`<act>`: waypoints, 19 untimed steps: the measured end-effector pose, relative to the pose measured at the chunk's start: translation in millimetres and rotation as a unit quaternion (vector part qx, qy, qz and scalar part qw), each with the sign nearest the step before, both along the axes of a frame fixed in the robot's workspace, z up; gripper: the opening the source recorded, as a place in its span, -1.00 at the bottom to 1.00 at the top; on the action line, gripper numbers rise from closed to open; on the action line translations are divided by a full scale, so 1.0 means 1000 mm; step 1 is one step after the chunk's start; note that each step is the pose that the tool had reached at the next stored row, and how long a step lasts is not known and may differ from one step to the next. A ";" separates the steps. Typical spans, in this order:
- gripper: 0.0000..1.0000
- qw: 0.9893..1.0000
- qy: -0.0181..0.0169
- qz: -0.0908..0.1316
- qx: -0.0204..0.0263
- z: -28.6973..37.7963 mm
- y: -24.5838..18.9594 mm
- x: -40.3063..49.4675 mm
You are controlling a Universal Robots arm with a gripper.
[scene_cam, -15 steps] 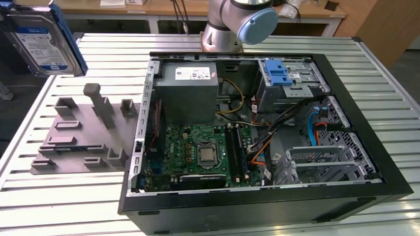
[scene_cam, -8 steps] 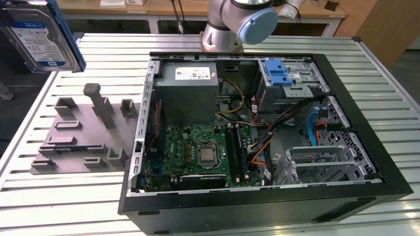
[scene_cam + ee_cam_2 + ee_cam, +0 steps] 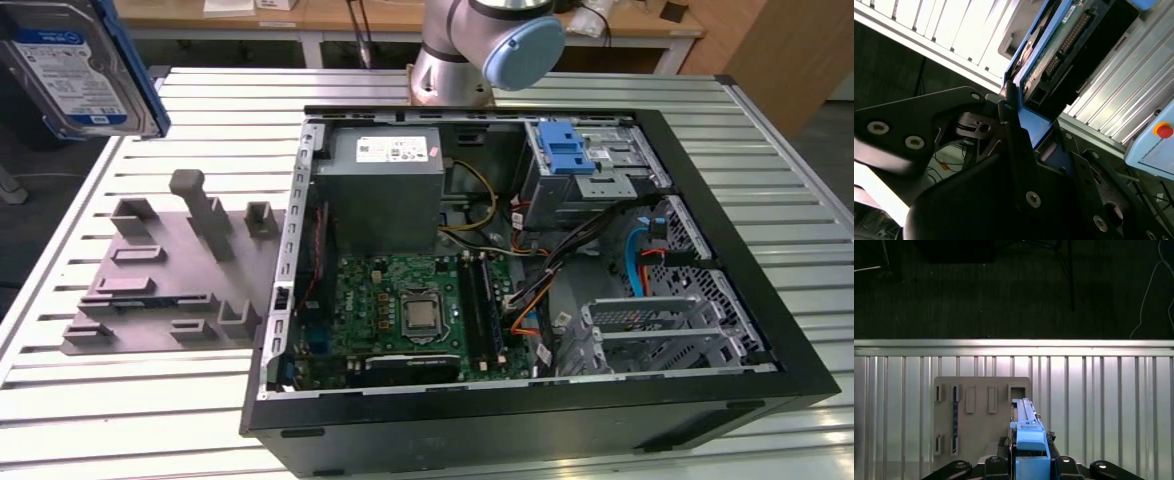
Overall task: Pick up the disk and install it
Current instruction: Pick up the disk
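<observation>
The disk (image 3: 78,70), silver-grey with a blue-and-white label and a blue carrier frame, hangs high above the table at the exterior view's upper left, beyond the grey fixture plate. In the first wrist view the disk (image 3: 1028,432) is edge-on, and my gripper (image 3: 1029,466) is shut on it, with black fingers (image 3: 995,466) on either side of the blue frame. In the second wrist view the disk (image 3: 1061,47) shows its circuit-board side, and my gripper (image 3: 1026,125) clamps its blue end.
An open computer case (image 3: 747,250) lies on the slatted metal table (image 3: 134,400), with a grey metal box (image 3: 387,190) and a drive bay with a blue latch (image 3: 567,152) inside. A grey fixture plate (image 3: 160,270) with empty slots lies beside the case, below the disk (image 3: 979,415). The arm's base (image 3: 474,50) stands behind the case.
</observation>
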State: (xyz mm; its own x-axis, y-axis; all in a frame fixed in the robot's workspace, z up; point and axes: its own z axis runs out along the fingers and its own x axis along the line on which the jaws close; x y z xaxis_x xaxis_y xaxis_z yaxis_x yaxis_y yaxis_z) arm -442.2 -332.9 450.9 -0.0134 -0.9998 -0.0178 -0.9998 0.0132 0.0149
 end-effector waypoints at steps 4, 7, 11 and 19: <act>-0.27 1.000 0.000 0.000 0.000 0.0058 0.0000 0.0000; -0.27 1.000 0.000 0.000 0.000 0.0092 0.0000 0.0000; -0.27 1.000 0.000 0.000 0.000 0.0097 0.0000 0.0000; -0.27 1.000 0.000 0.000 0.000 0.0101 -0.0011 0.0005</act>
